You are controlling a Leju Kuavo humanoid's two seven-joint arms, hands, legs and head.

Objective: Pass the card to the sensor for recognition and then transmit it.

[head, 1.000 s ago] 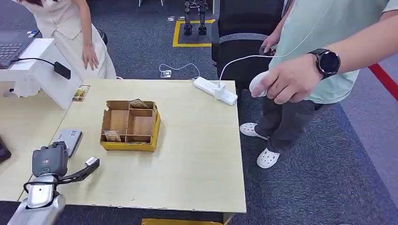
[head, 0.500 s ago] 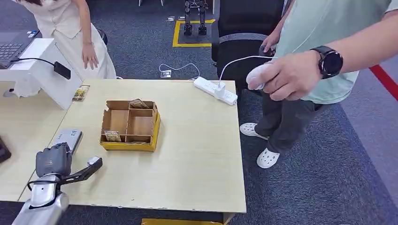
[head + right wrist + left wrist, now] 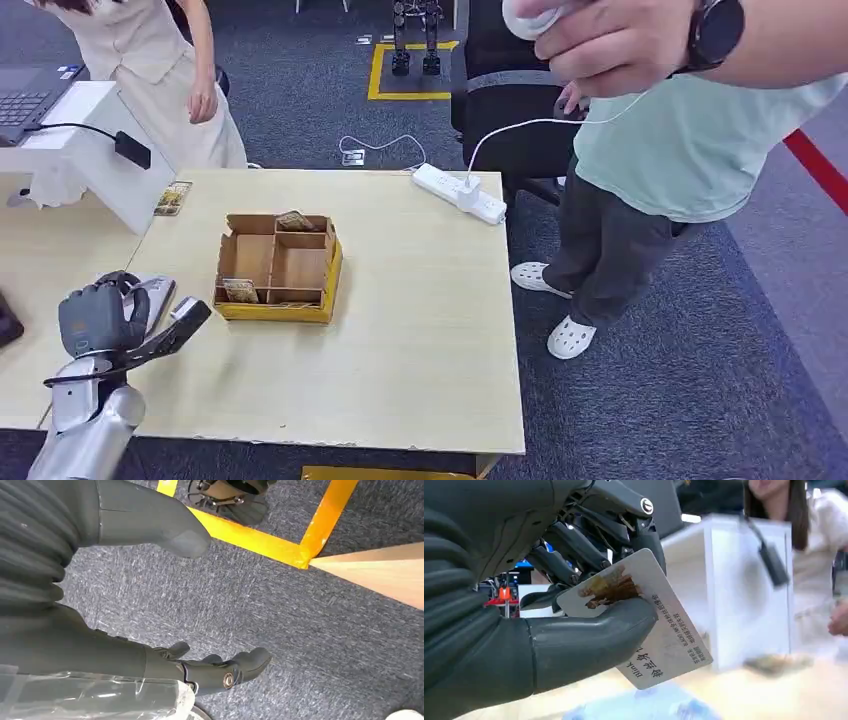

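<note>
My left hand [image 3: 98,318] is at the table's near left and pinches a white card [image 3: 659,630] between the thumb and the fingers [image 3: 574,545]. The card has a brown picture and printed text, and its pale edge [image 3: 187,307] sticks out toward the right. Just beyond the hand lies a flat grey sensor [image 3: 154,291], partly covered by the hand. My right hand [image 3: 100,645] hangs over blue carpet with its fingers apart and holds nothing.
A yellow divided cardboard box [image 3: 277,268] with a few cards sits mid-table. A white power strip [image 3: 458,192] lies at the far edge. A white stand [image 3: 105,160] and a loose card [image 3: 172,198] are far left. One person [image 3: 680,130] stands right, another [image 3: 160,60] behind.
My left hand has moved forward with the card, over the near end of the grey sensor. The person on the right has raised a hand with a white object.
</note>
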